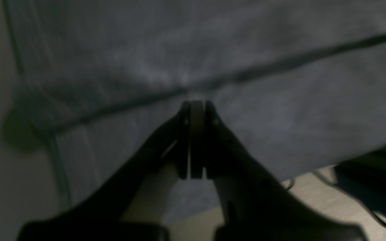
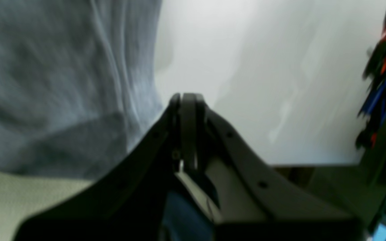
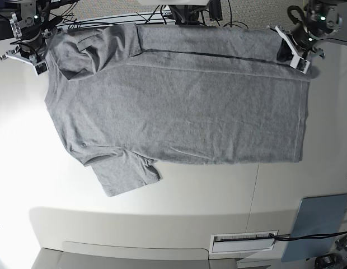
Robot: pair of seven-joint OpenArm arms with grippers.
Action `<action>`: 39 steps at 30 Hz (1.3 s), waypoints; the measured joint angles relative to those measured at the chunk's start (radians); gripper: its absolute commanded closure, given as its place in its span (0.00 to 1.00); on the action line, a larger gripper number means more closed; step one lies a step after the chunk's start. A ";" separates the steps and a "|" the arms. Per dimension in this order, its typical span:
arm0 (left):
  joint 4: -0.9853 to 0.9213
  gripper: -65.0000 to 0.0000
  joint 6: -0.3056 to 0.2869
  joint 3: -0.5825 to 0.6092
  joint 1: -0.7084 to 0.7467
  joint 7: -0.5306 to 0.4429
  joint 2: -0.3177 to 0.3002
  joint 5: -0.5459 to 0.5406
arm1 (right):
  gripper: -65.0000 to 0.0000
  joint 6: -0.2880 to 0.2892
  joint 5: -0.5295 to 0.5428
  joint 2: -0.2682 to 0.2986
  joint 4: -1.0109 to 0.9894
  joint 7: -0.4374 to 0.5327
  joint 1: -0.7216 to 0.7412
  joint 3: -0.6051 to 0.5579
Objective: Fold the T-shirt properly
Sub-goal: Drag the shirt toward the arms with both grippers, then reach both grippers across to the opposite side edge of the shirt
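Note:
The heather-grey T-shirt (image 3: pixel 179 112) lies spread on the white table (image 3: pixel 162 207), plain side up, neck end to the left and hem to the right. Its far edge is turned over in a strip (image 3: pixel 207 42), and one sleeve (image 3: pixel 123 174) points toward the near side. My left gripper (image 3: pixel 294 53) is at the far right corner, by the hem. In the left wrist view it (image 1: pixel 196 102) is shut, with grey cloth (image 1: pixel 280 117) lying flat beyond its tips. My right gripper (image 3: pixel 38 59) is at the far left shoulder. In the right wrist view it (image 2: pixel 186 95) is shut beside stretched cloth (image 2: pixel 45 83).
Black cables (image 3: pixel 162 14) run along the far table edge behind the shirt. A blue-grey panel (image 3: pixel 322 218) lies at the near right corner. A white labelled box (image 3: pixel 243 242) sits at the near edge. A seam (image 3: pixel 254 190) crosses the table.

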 measured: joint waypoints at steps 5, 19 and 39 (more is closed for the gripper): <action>0.041 0.82 -0.008 -0.024 -0.002 -0.003 -0.009 -0.016 | 1.00 0.001 0.000 0.000 0.039 0.011 0.056 0.000; 0.000 0.46 0.135 -0.023 -0.306 0.102 -0.064 -0.069 | 0.58 0.085 0.207 0.001 0.050 0.044 0.296 0.000; -0.782 0.46 0.253 0.213 -1.004 0.100 -0.054 0.034 | 0.58 0.078 0.337 0.001 -0.141 -0.066 0.617 -0.217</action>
